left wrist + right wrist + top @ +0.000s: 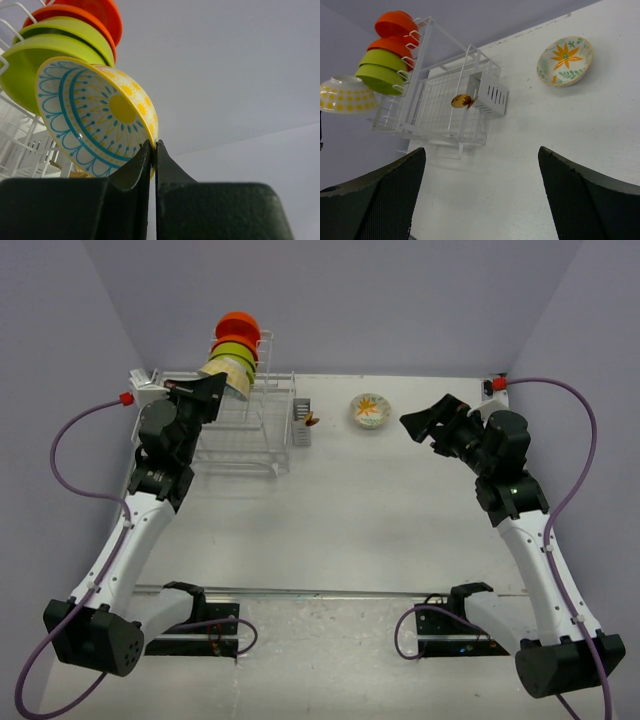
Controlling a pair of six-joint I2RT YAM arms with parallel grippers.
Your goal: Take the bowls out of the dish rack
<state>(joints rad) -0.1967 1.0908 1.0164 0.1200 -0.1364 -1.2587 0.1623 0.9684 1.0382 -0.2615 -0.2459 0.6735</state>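
Clamping the yellow-patterned bowl by its rim, the left pincer should, seemingly, lift it off the dish rack; right pincer agape.

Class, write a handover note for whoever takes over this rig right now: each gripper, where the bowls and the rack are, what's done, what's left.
Left gripper: shut on the rim of the yellow-patterned bowl, at the upright tier of the dish rack, beside the green ones.
Right gripper: open, empty, above the table.
Done: the flower bowl sits on the table, right of the rack.
Left: set the held bowl down, then unload the two lime-green bowls and two orange-red bowls.
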